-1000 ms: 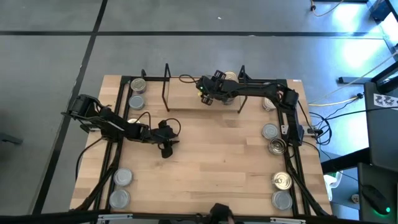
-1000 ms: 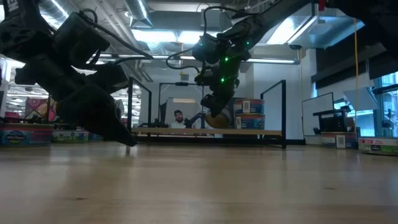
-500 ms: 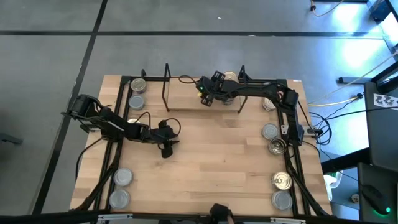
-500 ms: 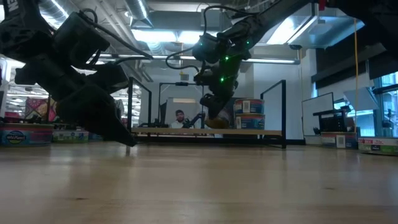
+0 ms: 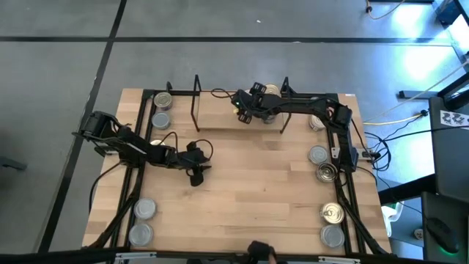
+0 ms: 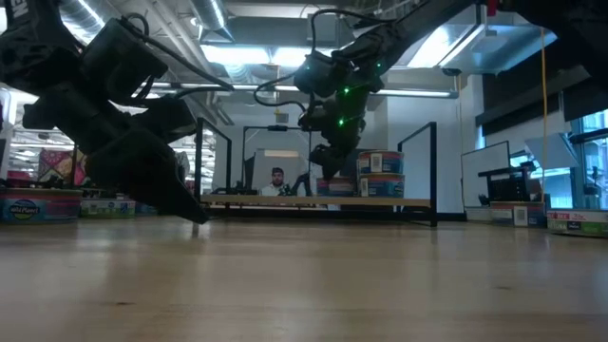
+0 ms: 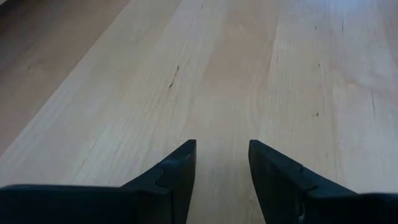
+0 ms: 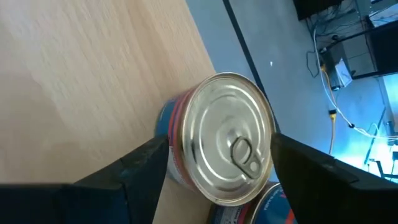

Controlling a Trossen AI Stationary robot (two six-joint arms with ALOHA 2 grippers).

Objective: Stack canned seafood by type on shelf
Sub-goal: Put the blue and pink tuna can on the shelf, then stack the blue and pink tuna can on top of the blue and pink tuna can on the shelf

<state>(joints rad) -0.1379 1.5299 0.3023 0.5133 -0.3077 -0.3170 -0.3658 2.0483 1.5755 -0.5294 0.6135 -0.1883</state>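
Observation:
My right gripper (image 5: 256, 108) reaches over the shelf (image 5: 220, 117), a light board with black wire end frames at the table's far side. It is open around a can with a pale gold pull-tab top (image 8: 227, 137). In the low view this can (image 6: 334, 187) stands on the board beside a stack of two cans (image 6: 380, 175). My left gripper (image 5: 196, 173) is open and low over bare tabletop left of centre (image 7: 222, 149). My right gripper has the gold-topped can between its two fingers, one finger (image 8: 146, 171) on the side wall (image 8: 171, 124) and the other (image 8: 305, 168) at the opposite rim. The fingers come slanting down from above. The can stands upright with its base on the shelf board.
Loose cans stand along the table's sides: two near the far left (image 5: 162, 100), two near the near left (image 5: 144, 209), several down the right side (image 5: 318, 155). The shelf's left part is bare board. A person shows far behind the table (image 6: 276, 179).
My right gripper has opened over the shelf. The can in it, tilted and just above the board before, now stands upright on the board next to the stack.

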